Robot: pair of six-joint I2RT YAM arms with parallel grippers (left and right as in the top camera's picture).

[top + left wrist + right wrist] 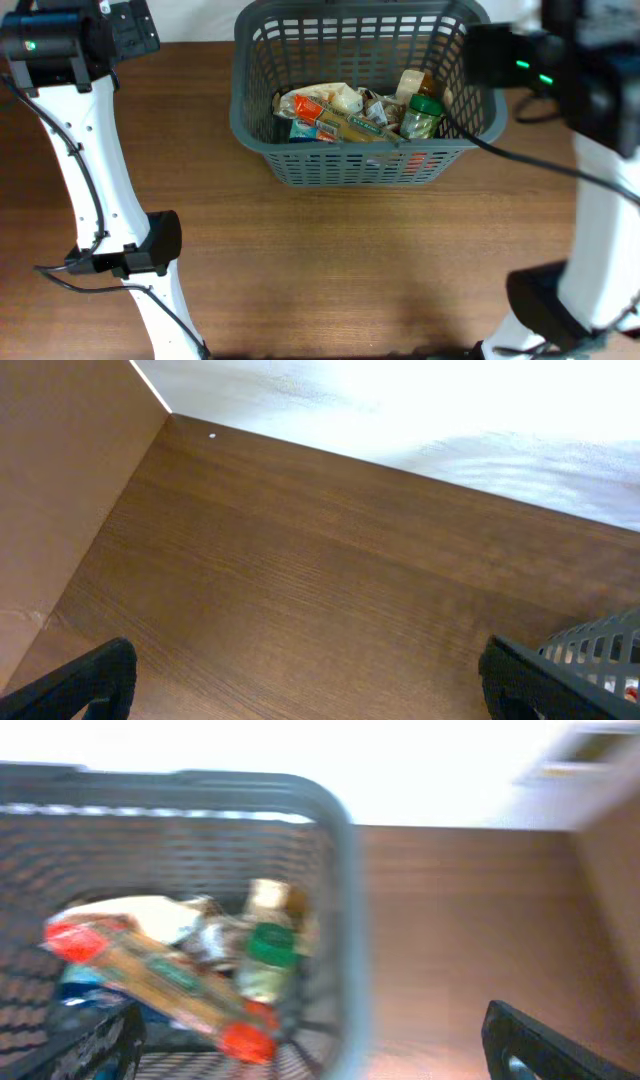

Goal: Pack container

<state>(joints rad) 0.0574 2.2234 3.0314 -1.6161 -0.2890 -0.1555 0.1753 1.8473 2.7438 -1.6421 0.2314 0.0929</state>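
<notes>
The dark grey slotted basket (pixel 262 120) stands at the back middle of the table and holds several groceries: a long red-ended packet (pixel 335 122), a green-capped jar (pixel 422 115) and a brown-capped bottle (pixel 415 85). My right gripper (pixel 310 1045) is open and empty above the basket's right rim (pixel 340 900), one finger over the inside and one outside it. The packet (pixel 170 985) and the jar (pixel 265 960) show blurred below it. My left gripper (pixel 300 685) is open and empty over bare table at the far left, with the basket's corner (pixel 600 650) at its right finger.
A brown cardboard wall (pixel 60 490) rises at the left of the left wrist view. The wooden table (pixel 330 260) extends in front of the basket. Both arm bases stand at the front corners.
</notes>
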